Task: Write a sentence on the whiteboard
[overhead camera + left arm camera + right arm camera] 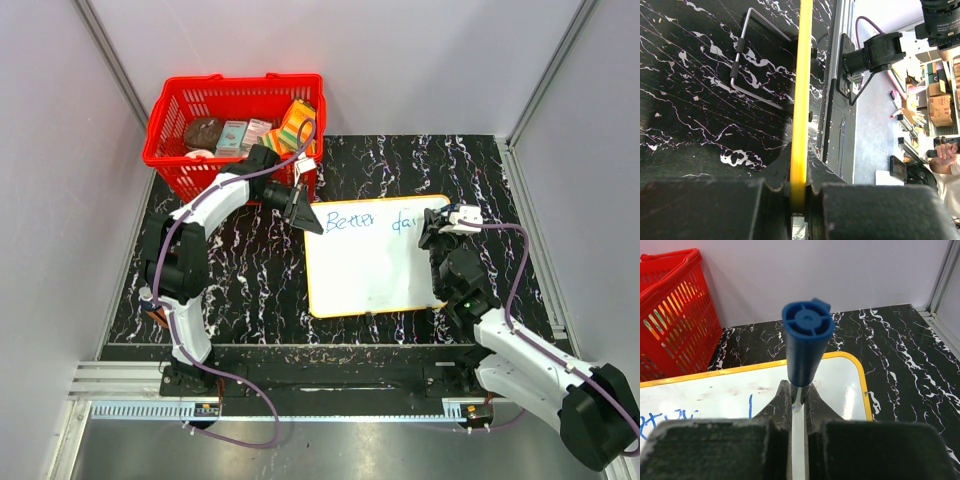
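Your right gripper [799, 407] is shut tight on a blue marker [807, 337]. Its fingers pinch the barrel, the blunt blue end points up at the wrist camera, and the tip is hidden below, so you cannot tell whether it touches.

From above, that gripper hangs over the upper right part of the whiteboard [370, 270]. The board stands at a slant on the black marbled table [250, 290] with its long axis running left to right, and a red basket [165, 120] sits beyond its far left corner.

The sentence [350, 218] reads "Better da" in thin blue letters along the top edge.

Your left gripper [798, 192] is clamped on the yellow rim [802, 75] at the upper left corner, pinning the board.

The next letters belong just right of "da", toward the right rim, where little white remains. The right arm is nearer that spot. A second line would lie below, toward the arm bases.
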You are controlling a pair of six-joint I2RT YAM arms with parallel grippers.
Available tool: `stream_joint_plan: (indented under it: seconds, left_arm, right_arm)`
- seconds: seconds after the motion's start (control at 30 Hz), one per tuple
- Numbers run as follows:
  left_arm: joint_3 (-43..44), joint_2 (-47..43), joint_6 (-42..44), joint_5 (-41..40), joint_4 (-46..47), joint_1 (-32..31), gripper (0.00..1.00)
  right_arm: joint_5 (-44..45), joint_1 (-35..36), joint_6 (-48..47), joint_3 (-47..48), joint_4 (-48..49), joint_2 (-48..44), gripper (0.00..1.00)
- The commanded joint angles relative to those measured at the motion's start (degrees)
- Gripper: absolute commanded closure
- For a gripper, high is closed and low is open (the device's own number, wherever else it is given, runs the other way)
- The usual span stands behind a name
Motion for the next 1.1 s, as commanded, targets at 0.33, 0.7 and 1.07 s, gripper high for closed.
stream_joint_plan:
  seconds: [0.33,0.7,1.07]
  left_arm:
    - [0.5,-1.2,5.3,-10.4,2.0,-0.6,1.0]
    - [0.8,-1.1,5.3,-10.3,2.0,-0.6,1.0]
    - [0.9,-1.2,5.2,-10.4,2.0,-0.7,1.0]
  right_arm:
    - [1.6,0.1,-0.3,1.8,4.0,3.2,1.0]
    - [0.1,0.0,3.0,0.5,0.0,0.6,1.0]
    - [-0.5,0.1,5.9,-1.2,-2.3,-0.5,1.0]
